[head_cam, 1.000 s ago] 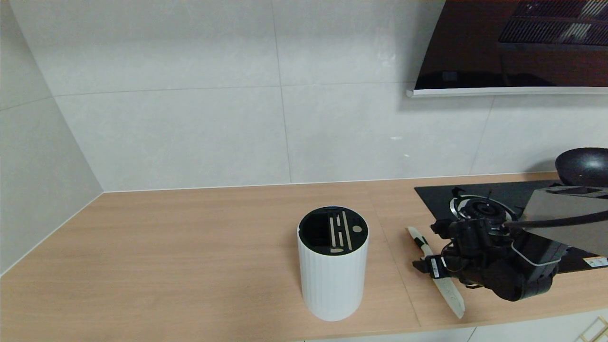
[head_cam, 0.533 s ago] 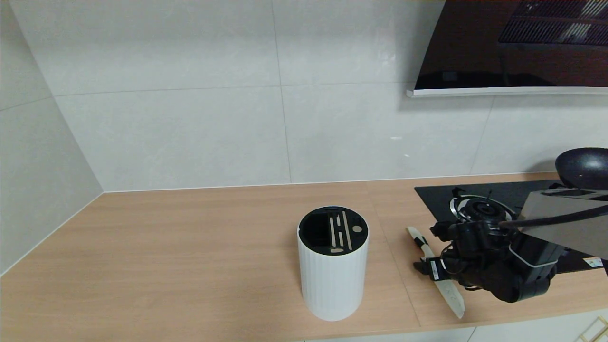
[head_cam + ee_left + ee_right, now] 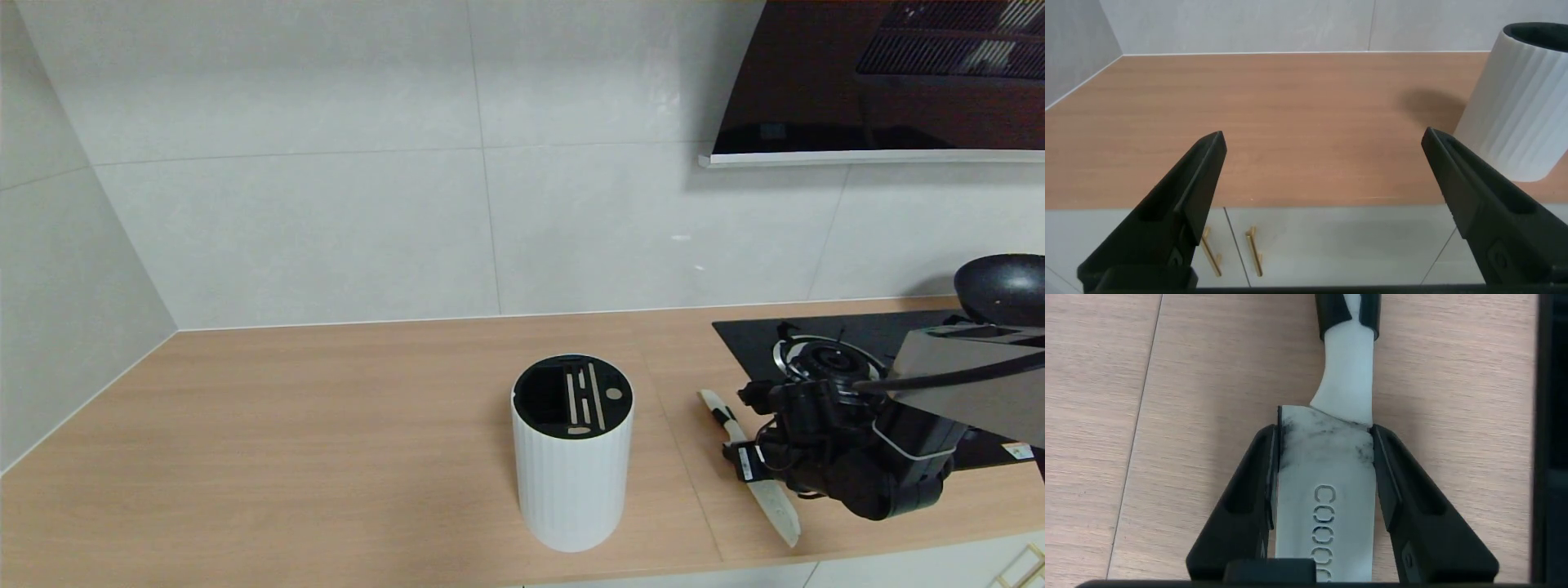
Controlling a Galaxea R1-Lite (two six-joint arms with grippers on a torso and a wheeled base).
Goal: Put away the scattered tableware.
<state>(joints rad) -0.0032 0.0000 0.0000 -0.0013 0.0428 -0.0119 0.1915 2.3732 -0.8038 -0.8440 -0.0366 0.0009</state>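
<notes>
Holder [image 3: 572, 457] on counter [image 3: 326, 425], knife [image 3: 774, 507] right of it (stove [image 3: 751, 339] behind)

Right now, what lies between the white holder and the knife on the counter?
Only bare wooden countertop. The head view shows nothing resting on the stretch between the white holder and the knife.

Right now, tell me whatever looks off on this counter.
The white knife lies on the counter beside the stove, outside the white knife holder, its tip near the front edge. Dark smudges mark the blade close to the handle. The right hand is shut on the blade, not the handle.
</notes>
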